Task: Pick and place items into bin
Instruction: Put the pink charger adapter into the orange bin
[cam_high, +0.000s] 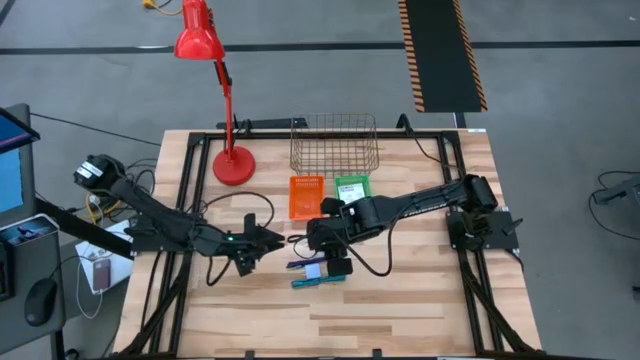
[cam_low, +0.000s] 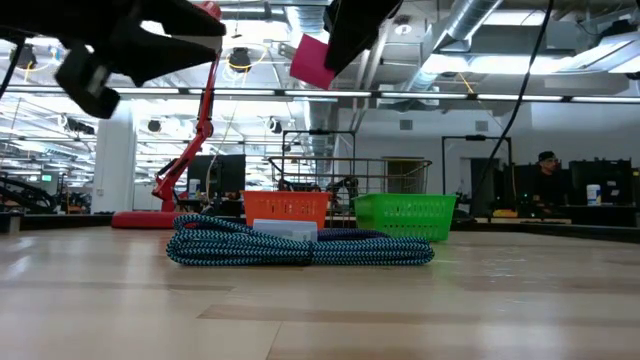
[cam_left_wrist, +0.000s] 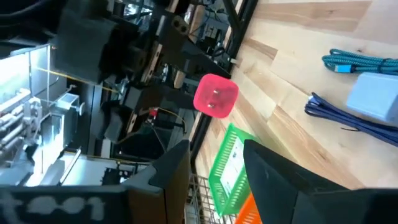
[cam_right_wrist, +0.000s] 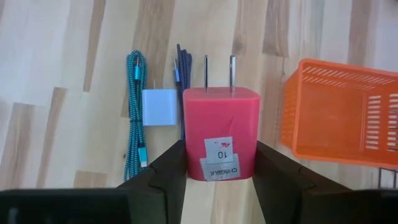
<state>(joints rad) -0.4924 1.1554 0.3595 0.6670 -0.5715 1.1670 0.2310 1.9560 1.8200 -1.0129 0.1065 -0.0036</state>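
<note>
A pink-red charger cube (cam_right_wrist: 221, 130) with two metal prongs hangs above the table, with my right gripper (cam_right_wrist: 221, 155) shut on it. It also shows in the low view as the charger (cam_low: 312, 60) and in the left wrist view as the charger (cam_left_wrist: 216, 95). Below it, a teal braided cable (cam_right_wrist: 135, 106), a dark blue cable (cam_right_wrist: 180, 74) and a white charger (cam_right_wrist: 160, 107) lie on the wooden table (cam_high: 400, 310). My left gripper (cam_high: 255, 245) hovers to their left, fingers a little apart with nothing between them. My right gripper pinches the charger's two opposite side faces (cam_right_wrist: 189, 149) between its two fingers, at the end away from the prongs. The fingers slant down from above, and the prongs (cam_right_wrist: 219, 71) point away from them. The charger is lifted clear of the table and tilted.
An orange bin (cam_high: 307, 197) and a green bin (cam_high: 352, 188) stand just beyond the cables. A wire basket (cam_high: 334, 145) is behind them and a red desk lamp (cam_high: 232, 160) at the far left. Bare wood lies along the near edge.
</note>
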